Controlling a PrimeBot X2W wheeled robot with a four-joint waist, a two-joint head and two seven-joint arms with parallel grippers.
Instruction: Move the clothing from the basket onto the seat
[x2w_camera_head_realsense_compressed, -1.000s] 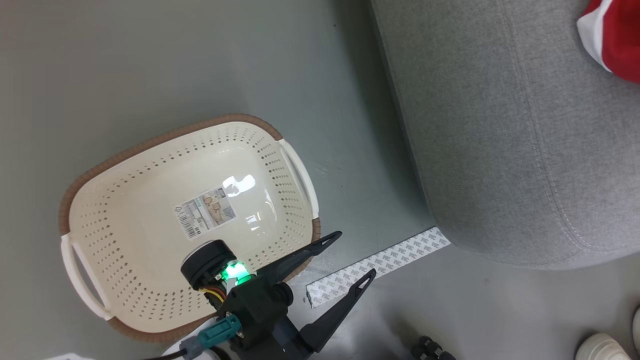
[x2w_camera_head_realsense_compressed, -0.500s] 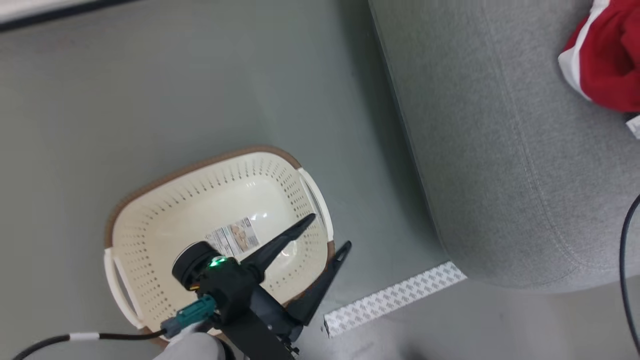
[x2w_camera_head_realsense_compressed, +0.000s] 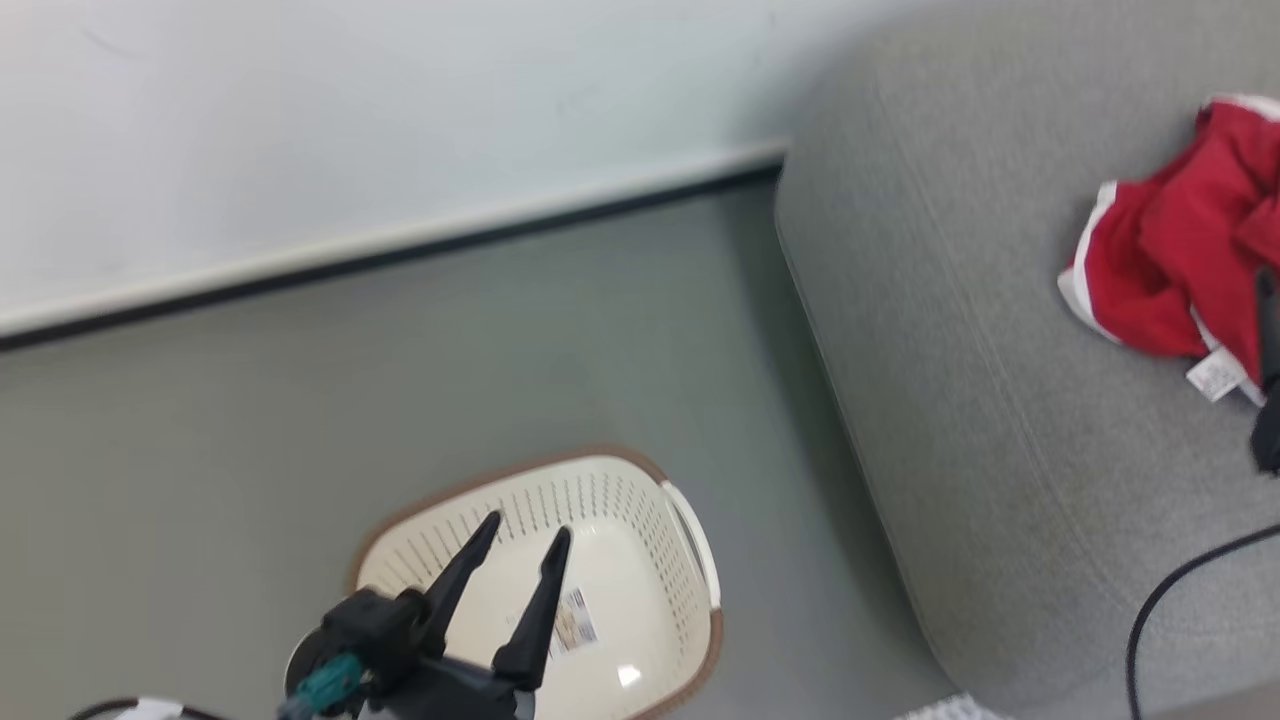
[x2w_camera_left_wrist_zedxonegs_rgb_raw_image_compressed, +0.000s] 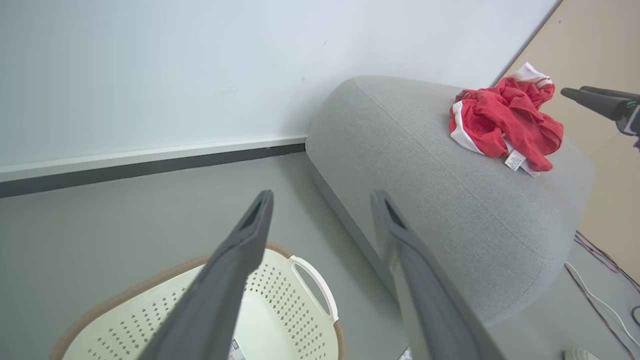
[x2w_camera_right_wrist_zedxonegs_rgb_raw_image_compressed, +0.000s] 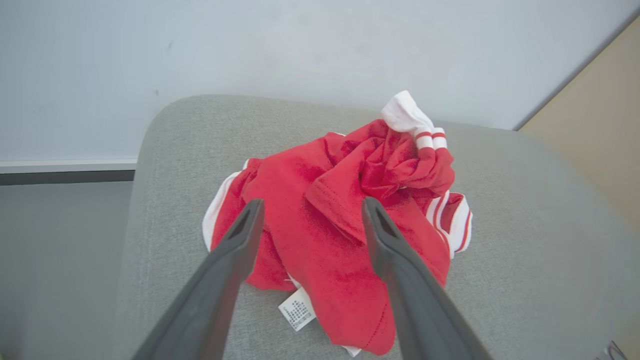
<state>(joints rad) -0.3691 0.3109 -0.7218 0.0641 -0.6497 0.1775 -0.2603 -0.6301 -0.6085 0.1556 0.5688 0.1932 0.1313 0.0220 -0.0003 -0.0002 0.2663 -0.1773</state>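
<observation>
The clothing (x2w_camera_right_wrist_zedxonegs_rgb_raw_image_compressed: 325, 225) is a crumpled red heap with white trim and a white tag, lying on top of the light-grey seat (x2w_camera_right_wrist_zedxonegs_rgb_raw_image_compressed: 525, 225). My right gripper (x2w_camera_right_wrist_zedxonegs_rgb_raw_image_compressed: 313, 202) hangs open just above it, its fingers apart and holding nothing. The heap (x2w_camera_head_realsense_compressed: 1160, 270) also shows at the right of the head view on the seat (x2w_camera_head_realsense_compressed: 1000, 400). The cream basket (x2w_camera_head_realsense_compressed: 640, 520) stands on the floor left of the seat, a sticker showing on its bare bottom. My left gripper (x2w_camera_head_realsense_compressed: 527, 528) is open above the basket (x2w_camera_left_wrist_zedxonegs_rgb_raw_image_compressed: 290, 310). In the left wrist view my left gripper (x2w_camera_left_wrist_zedxonegs_rgb_raw_image_compressed: 321, 195) points towards the seat (x2w_camera_left_wrist_zedxonegs_rgb_raw_image_compressed: 450, 200).
A white wall with a dark baseboard (x2w_camera_head_realsense_compressed: 400, 250) runs behind the grey floor. A black cable (x2w_camera_head_realsense_compressed: 1180, 585) crosses the seat's near corner. Thin wires (x2w_camera_left_wrist_zedxonegs_rgb_raw_image_compressed: 600, 260) lie on the floor beyond the seat. A strip of white tape (x2w_camera_head_realsense_compressed: 940, 708) lies by the seat's base.
The head camera has tilted up, bringing the wall and more of the clothing into view. My left gripper's fingers have turned from pointing sideways at the basket's rim to pointing away over the basket.
</observation>
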